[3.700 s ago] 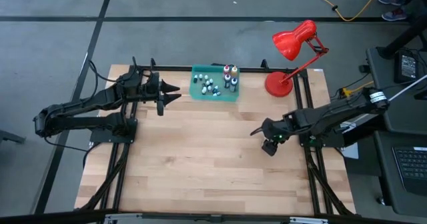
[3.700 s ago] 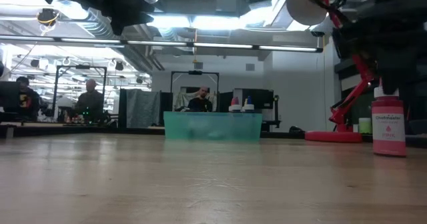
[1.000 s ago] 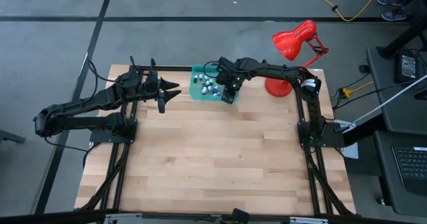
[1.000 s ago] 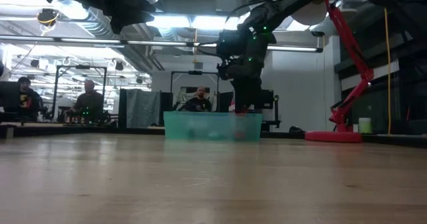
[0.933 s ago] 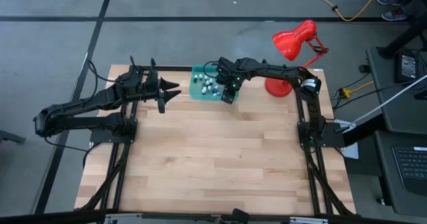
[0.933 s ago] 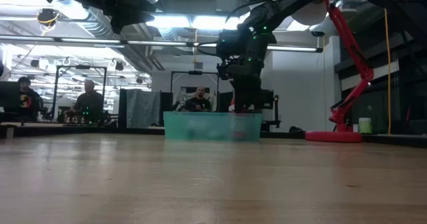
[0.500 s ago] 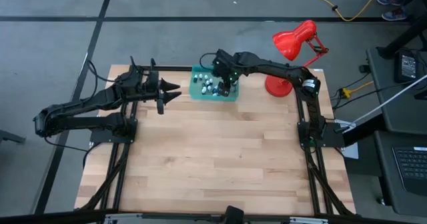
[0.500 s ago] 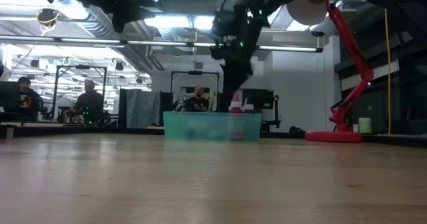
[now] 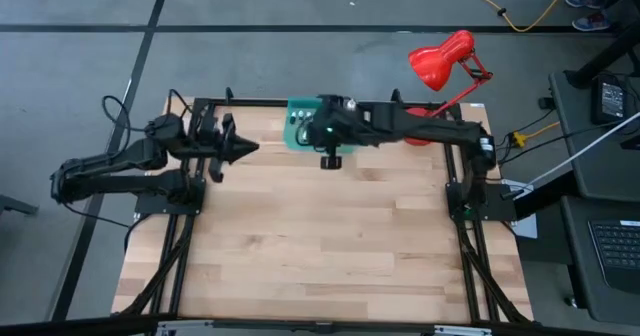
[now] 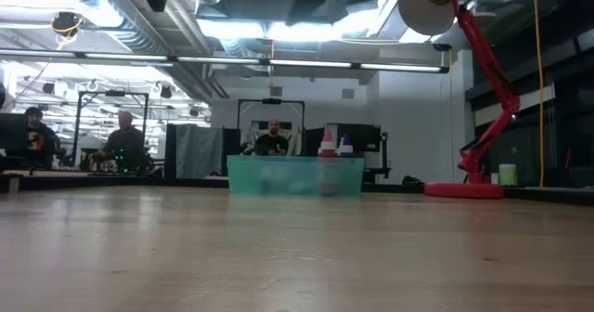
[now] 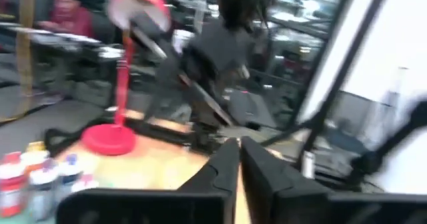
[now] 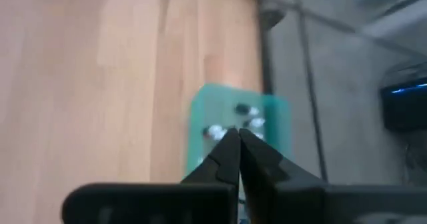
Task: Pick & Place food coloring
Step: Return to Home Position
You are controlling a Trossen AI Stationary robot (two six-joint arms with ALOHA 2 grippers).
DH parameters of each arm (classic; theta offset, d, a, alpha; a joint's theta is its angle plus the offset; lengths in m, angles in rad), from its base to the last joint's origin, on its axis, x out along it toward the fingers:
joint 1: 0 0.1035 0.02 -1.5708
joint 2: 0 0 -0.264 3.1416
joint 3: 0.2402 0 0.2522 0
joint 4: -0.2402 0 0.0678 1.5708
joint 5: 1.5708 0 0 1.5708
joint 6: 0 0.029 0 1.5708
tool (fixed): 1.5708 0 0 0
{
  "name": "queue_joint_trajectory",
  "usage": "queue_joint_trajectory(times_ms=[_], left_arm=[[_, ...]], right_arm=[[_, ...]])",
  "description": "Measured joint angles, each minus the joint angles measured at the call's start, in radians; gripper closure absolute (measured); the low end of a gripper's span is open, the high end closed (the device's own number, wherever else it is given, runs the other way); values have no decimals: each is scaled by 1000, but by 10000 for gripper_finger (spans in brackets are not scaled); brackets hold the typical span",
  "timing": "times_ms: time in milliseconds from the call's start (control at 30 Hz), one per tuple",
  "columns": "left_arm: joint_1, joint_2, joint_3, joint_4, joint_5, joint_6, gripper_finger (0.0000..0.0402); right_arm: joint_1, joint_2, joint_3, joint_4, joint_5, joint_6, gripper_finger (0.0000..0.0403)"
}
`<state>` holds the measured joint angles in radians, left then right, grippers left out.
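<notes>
Teal bin (image 9: pixel 296 134) is holding the food coloring (image 10: pixel 327 146); right pincer (image 9: pixel 327 159), closed and empty, is hovering upper centre, apparently homing, needing clear retreat; left pincer (image 9: pixel 240 147), closed, is drawing back and rising too.

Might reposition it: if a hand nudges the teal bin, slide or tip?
Probably slides: the bin is low, wide, flat on the wood table. The taller bottles poke above its rim and could topple inside. Its walls look translucent, so likely light plastic.

Wide bare table (image 9: pixel 320 246); only the bin (image 10: pixel 278 177) and lamp (image 9: pixel 440 61) stand at its far edge.
</notes>
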<state>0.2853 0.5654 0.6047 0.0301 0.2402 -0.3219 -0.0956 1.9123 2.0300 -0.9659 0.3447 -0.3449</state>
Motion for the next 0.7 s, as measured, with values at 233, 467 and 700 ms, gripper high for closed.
queue_joint_trajectory(times_ms=[233, 467, 700], left_arm=[[-128, -17, -278, 346, -4, -67, 399], [-159, -136, -535, 543, -68, -161, 399], [-158, -321, -596, 384, -135, -173, 400]], right_arm=[[10, -105, 0, 12, 80, 46, 397], [34, -213, -55, 24, -49, 48, 399], [99, -552, -602, 412, -124, 82, 399]])
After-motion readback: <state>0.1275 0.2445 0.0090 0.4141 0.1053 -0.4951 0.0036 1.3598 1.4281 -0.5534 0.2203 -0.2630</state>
